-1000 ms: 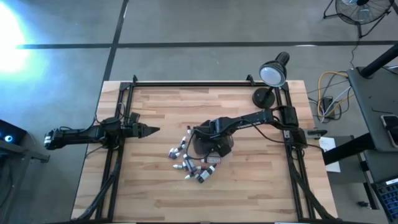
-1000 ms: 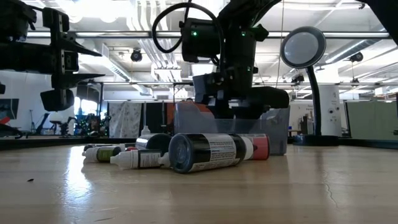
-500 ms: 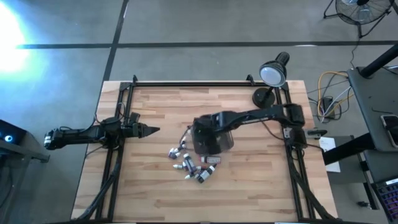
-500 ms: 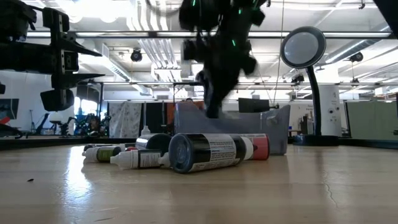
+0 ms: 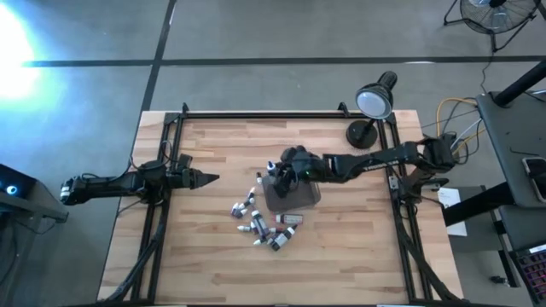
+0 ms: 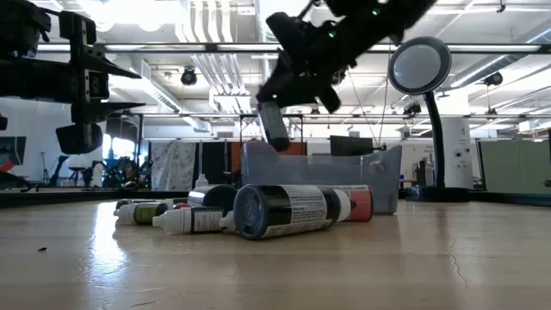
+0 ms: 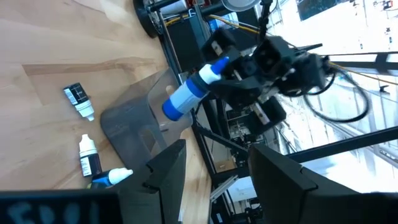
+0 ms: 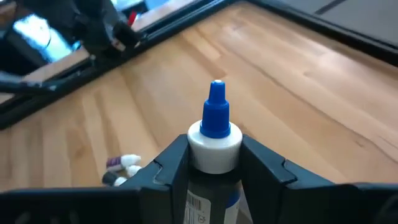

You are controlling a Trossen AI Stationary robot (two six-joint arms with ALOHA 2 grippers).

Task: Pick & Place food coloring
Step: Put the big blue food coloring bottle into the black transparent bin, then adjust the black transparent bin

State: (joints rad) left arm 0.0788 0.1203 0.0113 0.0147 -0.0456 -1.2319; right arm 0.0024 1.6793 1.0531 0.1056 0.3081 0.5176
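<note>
Right gripper (image 5: 275,173): raised over the grey tub's (image 5: 294,195) ten-o'clock corner, jaws clamped on a blue-capped bottle (image 8: 215,132) (tip outward). Remaining bottles (image 5: 263,228): strewn at the tub's seven o'clock. Left gripper (image 5: 207,178): parked at nine o'clock, jaws apart.

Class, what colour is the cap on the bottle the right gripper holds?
Blue cap, clearest in the right wrist view.

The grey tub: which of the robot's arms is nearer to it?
Right. Its end effector hangs over the grey tub, gripping a blue-capped bottle. The left end effector waits at the table's left side.
</note>
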